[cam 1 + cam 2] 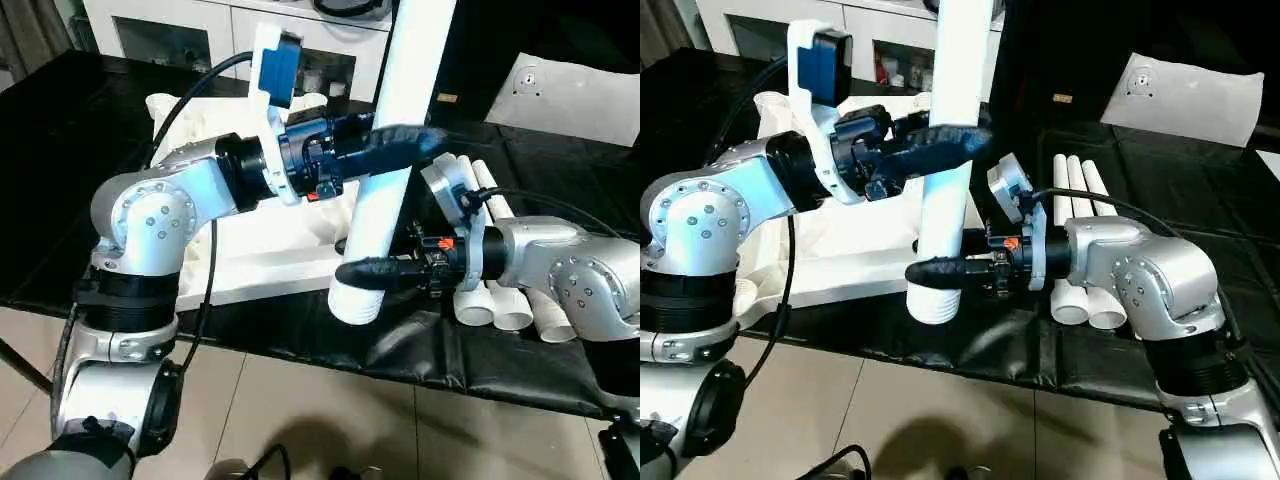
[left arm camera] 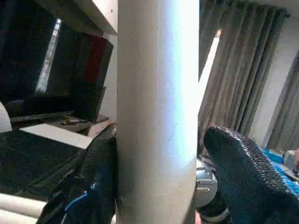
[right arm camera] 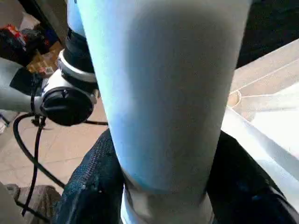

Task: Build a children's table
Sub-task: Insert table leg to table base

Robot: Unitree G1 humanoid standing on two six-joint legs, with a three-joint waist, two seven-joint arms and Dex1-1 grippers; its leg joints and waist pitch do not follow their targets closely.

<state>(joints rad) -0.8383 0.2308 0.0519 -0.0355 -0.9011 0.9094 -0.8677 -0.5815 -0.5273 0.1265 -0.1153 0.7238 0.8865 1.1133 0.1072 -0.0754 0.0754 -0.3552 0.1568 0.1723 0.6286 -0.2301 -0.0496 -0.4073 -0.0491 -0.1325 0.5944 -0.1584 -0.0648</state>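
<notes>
One long white leg stands almost straight up in the middle of the head view. It is round, smooth and plastic, and its thick end with a ridged ring is at the bottom. That end hangs just above the black cloth near the front edge of the table.

Two claws are at this leg. The left claw comes in from the left, higher up. In the left wrist view one bumpy black finger touches the leg and the other finger sits a little off it, so this claw is partly open and loose around the leg. The right claw comes in from the right, lower down, near the thick end. In the right wrist view its two black fingers press on both sides of the leg, so it holds the leg tight.

Three more white legs lie flat side by side on the cloth at the right of the frame, behind the right arm. That makes four legs.

One white tabletop lies on the cloth at centre left, behind the standing leg. It is flat, with raised ribs and a round socket at a corner.

A white cabinet with dark holes stands at the top left. A white slab lies at the upper right.
</notes>
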